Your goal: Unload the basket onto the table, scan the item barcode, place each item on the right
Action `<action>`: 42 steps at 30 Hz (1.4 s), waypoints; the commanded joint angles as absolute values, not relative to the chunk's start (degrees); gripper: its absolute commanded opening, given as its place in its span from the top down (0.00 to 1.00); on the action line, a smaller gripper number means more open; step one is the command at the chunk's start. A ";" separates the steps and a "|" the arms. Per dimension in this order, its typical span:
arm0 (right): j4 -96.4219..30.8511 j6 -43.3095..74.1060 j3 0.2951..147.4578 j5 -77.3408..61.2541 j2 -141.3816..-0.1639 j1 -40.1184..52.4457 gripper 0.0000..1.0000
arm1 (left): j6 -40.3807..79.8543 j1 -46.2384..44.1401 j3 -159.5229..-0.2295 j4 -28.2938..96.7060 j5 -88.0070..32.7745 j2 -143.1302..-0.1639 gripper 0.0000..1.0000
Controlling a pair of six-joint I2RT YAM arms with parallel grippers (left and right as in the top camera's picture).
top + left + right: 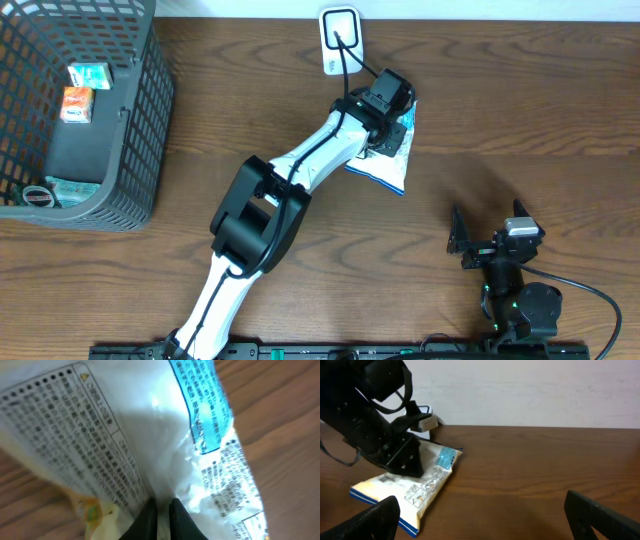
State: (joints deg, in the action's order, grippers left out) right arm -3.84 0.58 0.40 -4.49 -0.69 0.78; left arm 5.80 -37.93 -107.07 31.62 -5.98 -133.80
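The item is a white snack bag (pixel 386 170) with blue edging and printed text, lying flat on the wooden table just below a white barcode scanner (pixel 340 38). My left gripper (pixel 162 506) is shut on a pinch of the bag's film (pixel 150 425), and from overhead it (pixel 392 125) covers the bag's upper part. In the right wrist view the bag (pixel 415 491) lies at the left under the left arm, with the scanner (pixel 426 421) behind it. No barcode can be made out. My right gripper (pixel 482 512) stands open and empty, to the right of the bag.
A dark mesh basket (pixel 142 150) at the far left holds small boxes (pixel 78 100) and other goods. The left arm's black cable (pixel 352 70) runs along the arm and loops over the scanner. My right arm (pixel 488 230) rests near the table's front right edge.
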 commanded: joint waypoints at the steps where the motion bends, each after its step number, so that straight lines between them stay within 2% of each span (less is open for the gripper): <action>1: -4.08 -0.08 0.36 -4.64 -0.38 1.17 0.01 | 3.44 -37.41 -106.85 34.09 11.66 -132.92 0.89; 4: -4.05 -0.08 0.36 -4.64 -0.38 1.17 0.01 | 3.42 -37.43 -106.85 34.39 17.74 -128.79 0.89; 12: -4.08 -0.08 0.36 -4.64 -0.38 1.17 0.01 | 3.49 -37.43 -106.83 36.14 17.12 -116.22 0.89; 16: -4.05 -0.08 0.36 -4.64 -0.38 1.17 0.01 | 3.75 -37.36 -106.65 40.66 16.36 -116.88 0.89; 22: -4.05 -0.08 0.36 -4.64 -0.38 1.17 0.01 | 3.68 -37.41 -104.92 42.85 -0.62 -121.73 0.89; 31: -4.08 -0.08 0.36 -4.64 -0.38 1.17 0.01 | 9.78 -37.71 -104.66 46.41 -0.99 -130.26 0.89; 36: -4.08 -0.08 0.36 -4.64 -0.38 1.17 0.01 | 11.46 -38.48 -106.08 46.24 -6.09 -129.51 0.89; 42: -4.08 -0.08 0.36 -4.67 -0.38 1.17 0.01 | 11.44 -38.33 -109.40 45.98 -6.63 -123.07 0.89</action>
State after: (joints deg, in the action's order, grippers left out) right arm -3.81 0.58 0.40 -4.49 -0.69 0.78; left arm 10.55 -38.39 -105.89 46.11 -4.80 -129.34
